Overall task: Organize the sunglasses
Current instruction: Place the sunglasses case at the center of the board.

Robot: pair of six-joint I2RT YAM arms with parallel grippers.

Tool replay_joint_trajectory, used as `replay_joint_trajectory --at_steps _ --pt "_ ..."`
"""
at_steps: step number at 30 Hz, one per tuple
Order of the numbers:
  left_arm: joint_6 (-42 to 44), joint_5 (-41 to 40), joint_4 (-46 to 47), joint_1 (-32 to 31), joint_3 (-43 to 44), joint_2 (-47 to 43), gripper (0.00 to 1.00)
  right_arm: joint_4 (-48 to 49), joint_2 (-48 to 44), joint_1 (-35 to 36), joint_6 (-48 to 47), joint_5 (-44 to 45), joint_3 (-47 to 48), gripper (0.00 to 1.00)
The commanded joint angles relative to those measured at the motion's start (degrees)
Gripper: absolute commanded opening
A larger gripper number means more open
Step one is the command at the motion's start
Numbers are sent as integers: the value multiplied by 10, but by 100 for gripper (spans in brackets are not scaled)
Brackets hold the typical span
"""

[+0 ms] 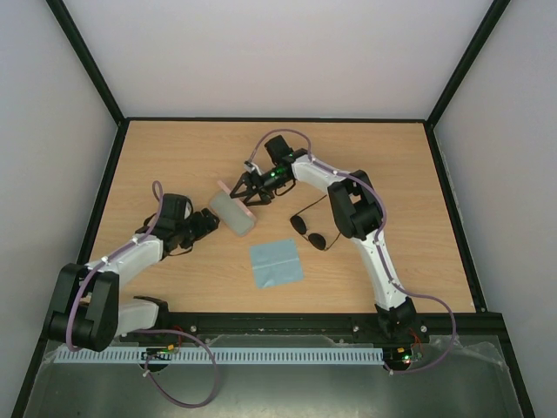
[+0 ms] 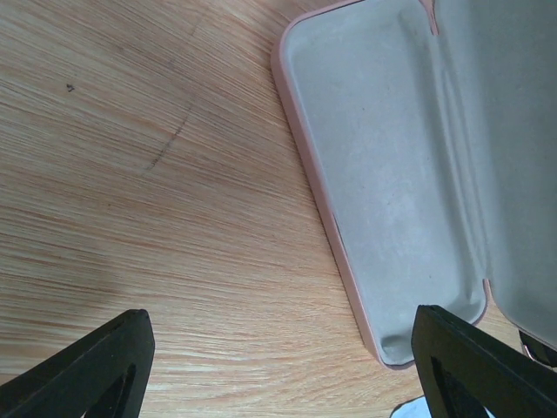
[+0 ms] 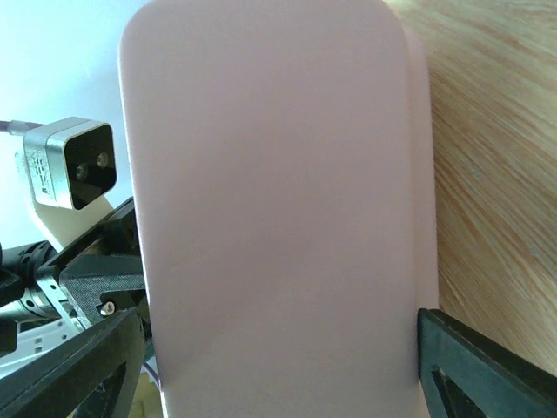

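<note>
Your case lies open in the middle of the top view, with nothing in it. The sunglasses sit on the worktop to its right, above the blue cloth. Putting them in is left to do. Your right claw is spread wide at the pink lid. Your left claw is wide and low at the case's left.
</note>
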Motion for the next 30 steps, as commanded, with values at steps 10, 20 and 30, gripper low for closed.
replay_joint_trajectory --at_steps 10,20,30 --pt "5 -2 -2 3 20 11 84 -90 -48 -8 -43 95 27 93" --pt "4 4 -3 3 20 9 84 -122 -123 -6 -62 250 -10 94" --pt "5 4 -9 3 21 2 84 -120 -187 10 -68 408 -98 89"
